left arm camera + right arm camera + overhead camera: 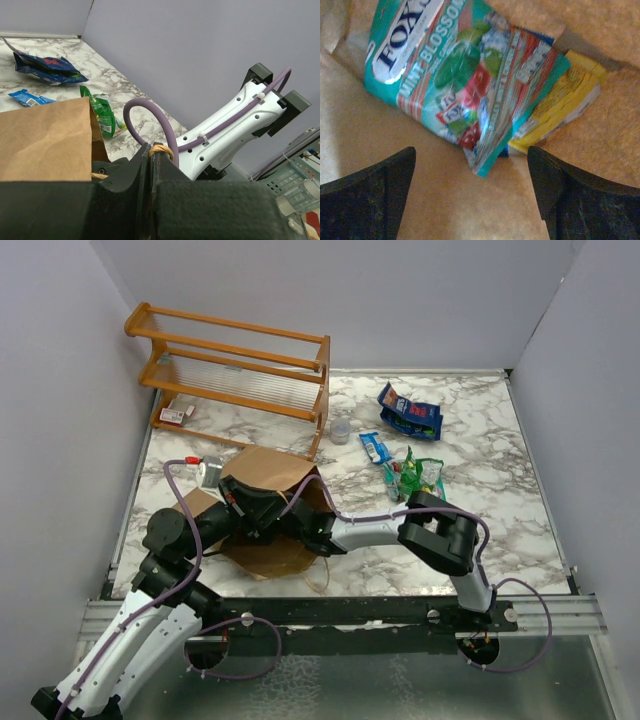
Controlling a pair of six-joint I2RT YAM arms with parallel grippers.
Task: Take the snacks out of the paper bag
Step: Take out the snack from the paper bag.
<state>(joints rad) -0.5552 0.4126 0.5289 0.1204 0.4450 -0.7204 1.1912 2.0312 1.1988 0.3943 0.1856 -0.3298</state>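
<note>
The brown paper bag (270, 475) lies on its side at the left of the table. My left gripper (150, 152) is shut on the bag's twisted paper handle (161, 149), beside the bag's wall (45, 140). My right arm (370, 530) reaches into the bag's mouth, and its gripper is hidden there in the top view. Inside the bag, my right gripper (472, 185) is open and empty, just short of a teal mint snack packet (455, 75) that lies over a yellow packet (570, 95). A blue packet (410, 412), a small blue one (373, 447) and a green one (418, 475) lie on the table.
The orange wooden rack (240, 370) stands at the back left, with a small red-and-white item (175, 414) under it. A small clear cup (341, 430) stands by the rack's right end. A white part of my arm is at the bag's left edge. Grey walls close in three sides.
</note>
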